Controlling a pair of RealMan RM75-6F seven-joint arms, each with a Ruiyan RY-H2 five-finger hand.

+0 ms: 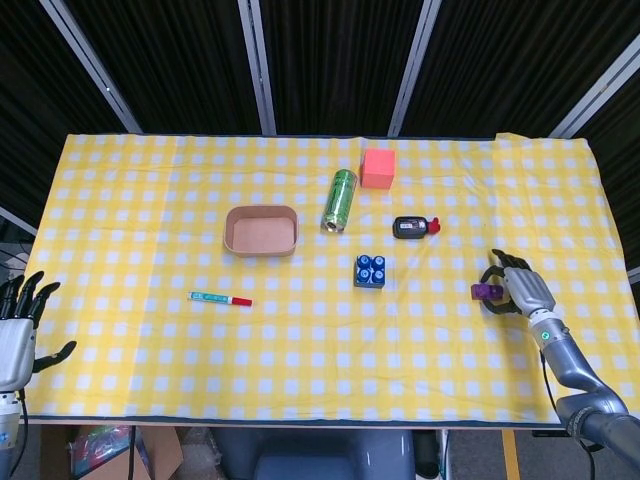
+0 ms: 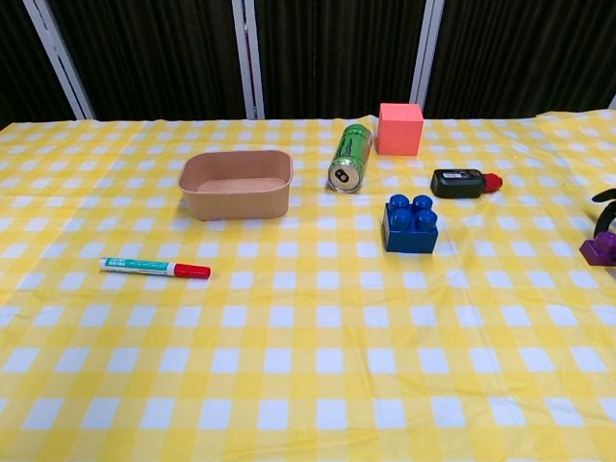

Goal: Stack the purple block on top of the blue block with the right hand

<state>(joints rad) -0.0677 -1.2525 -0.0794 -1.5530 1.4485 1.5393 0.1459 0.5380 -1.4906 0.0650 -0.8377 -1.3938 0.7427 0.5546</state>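
The purple block (image 1: 486, 291) lies on the yellow checked cloth at the right side, and it also shows at the right edge of the chest view as the purple block (image 2: 599, 248). My right hand (image 1: 520, 289) has its dark fingers curled around it and grips it low over the table. The blue block (image 1: 370, 271) stands studs-up near the middle, well to the left of that hand, seen closer as the blue block (image 2: 410, 224). My left hand (image 1: 18, 326) hangs off the table's front left corner with its fingers spread and nothing in it.
A black bottle with a red cap (image 1: 413, 227) lies behind the blue block. Further back are a green can (image 1: 340, 200) on its side and an orange-red cube (image 1: 378, 168). A brown tray (image 1: 261, 230) and a marker (image 1: 220, 298) sit to the left.
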